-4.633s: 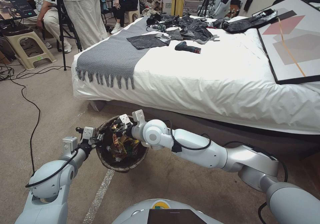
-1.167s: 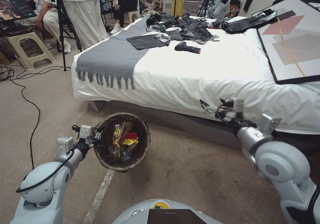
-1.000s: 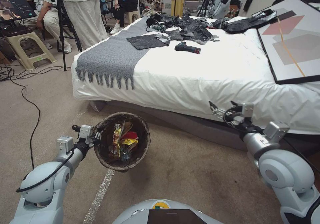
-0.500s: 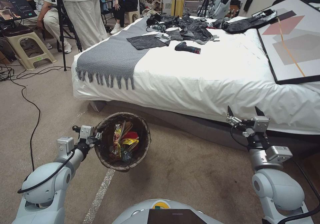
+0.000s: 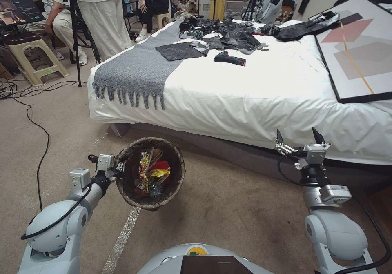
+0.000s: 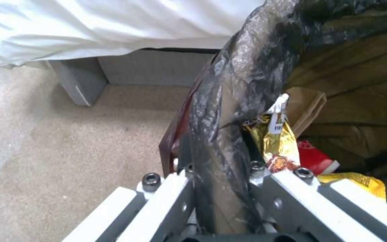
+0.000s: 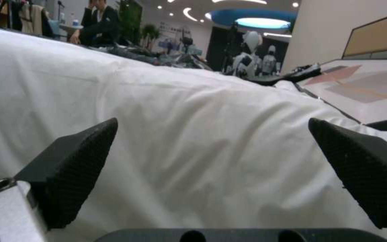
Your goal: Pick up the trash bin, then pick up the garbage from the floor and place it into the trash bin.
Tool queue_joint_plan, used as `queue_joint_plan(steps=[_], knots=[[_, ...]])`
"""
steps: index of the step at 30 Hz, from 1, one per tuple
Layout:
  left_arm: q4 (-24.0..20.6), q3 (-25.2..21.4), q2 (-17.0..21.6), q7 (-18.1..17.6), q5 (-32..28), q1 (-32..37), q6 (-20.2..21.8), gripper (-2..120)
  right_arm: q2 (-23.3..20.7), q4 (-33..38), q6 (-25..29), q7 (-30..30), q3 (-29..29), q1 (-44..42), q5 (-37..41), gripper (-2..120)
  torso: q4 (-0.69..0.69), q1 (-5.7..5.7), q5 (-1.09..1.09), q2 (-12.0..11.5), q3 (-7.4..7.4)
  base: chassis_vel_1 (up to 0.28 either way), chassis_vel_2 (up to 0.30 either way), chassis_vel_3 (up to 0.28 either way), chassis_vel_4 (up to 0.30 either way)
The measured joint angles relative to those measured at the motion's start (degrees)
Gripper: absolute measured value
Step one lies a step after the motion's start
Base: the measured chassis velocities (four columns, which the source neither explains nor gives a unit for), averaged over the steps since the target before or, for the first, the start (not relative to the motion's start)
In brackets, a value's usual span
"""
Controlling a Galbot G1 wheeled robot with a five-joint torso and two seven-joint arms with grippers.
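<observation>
L: my left gripper (image 5: 118,168) clamped on trash bin (image 5: 150,200) rim, bin off floor (image 5: 228,217), garbage (image 5: 151,175) inside; unchanged. R: my right gripper (image 5: 298,139) empty, jaws spread, now raised upright beside bed (image 5: 245,94); was over the bin 4.6 s ago.

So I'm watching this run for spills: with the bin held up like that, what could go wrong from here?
1. The left tool holds the bin by one side of its rim, pinching the bag liner; the liner could slip or the bin sag.
2. The bin looks tilted, so the wrappers inside might fall out.
3. The right tool, open, points at the bed sheet and might snag it.
</observation>
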Motion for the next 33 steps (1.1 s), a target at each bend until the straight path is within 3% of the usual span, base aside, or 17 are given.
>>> queue_joint_plan(steps=[14,33], knots=[[-0.83,0.33,0.19,-1.66,-1.61,0.07,0.0,0,0.01,-0.56,0.64,0.03,-0.13,-0.04,-0.29,100,0.0,0.0,0.0,0.0,0.0,0.0,0.0,0.0,0.0],[-1.24,-0.15,0.29,-0.49,-1.77,0.06,0.0,0,-0.04,-1.12,0.47,0.18,-0.16,0.05,0.03,100,-0.01,0.0,0.01,0.0,0.0,0.006,0.0,0.002,0.001]])
